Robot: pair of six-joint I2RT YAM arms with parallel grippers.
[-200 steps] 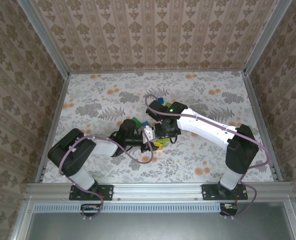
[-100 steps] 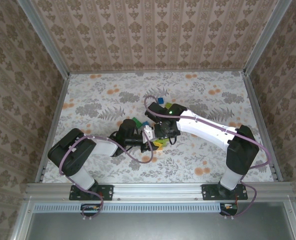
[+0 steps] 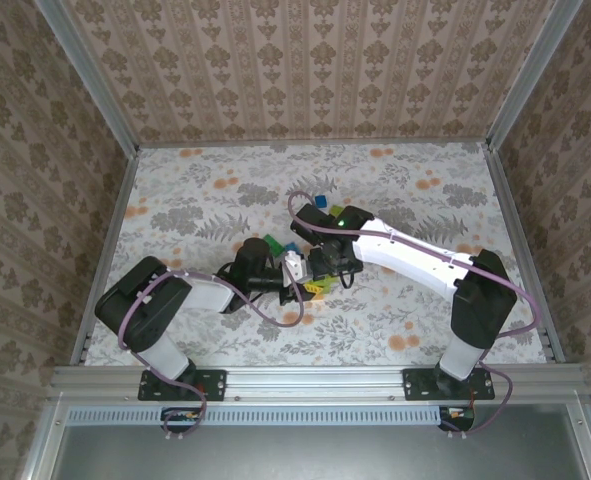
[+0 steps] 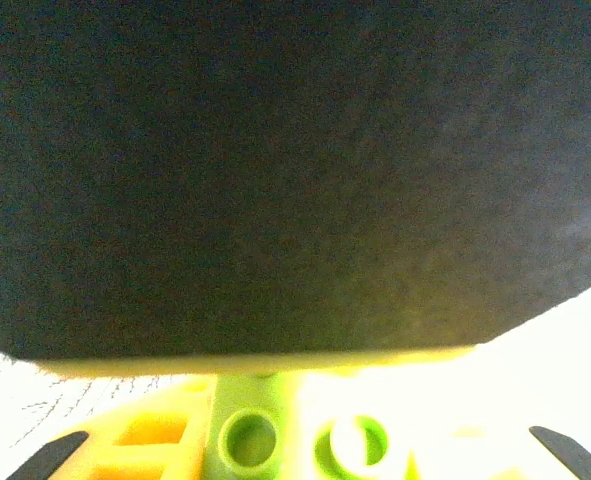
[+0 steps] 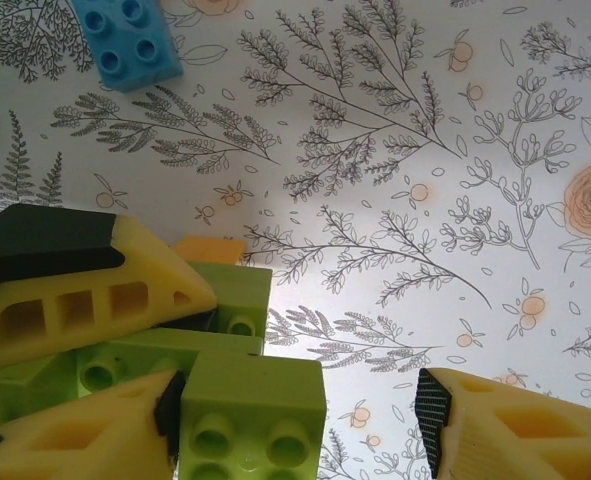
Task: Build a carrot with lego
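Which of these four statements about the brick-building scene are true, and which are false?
1. The left claw is shut on the carrot. True.
2. The right claw is clamped tight. False: it is open, with one finger well clear of the bricks.
3. The blue brick is stuck onto the carrot. False: it lies alone on the table, apart from the carrot.
4. Both claws meet near the middle of the table. True.
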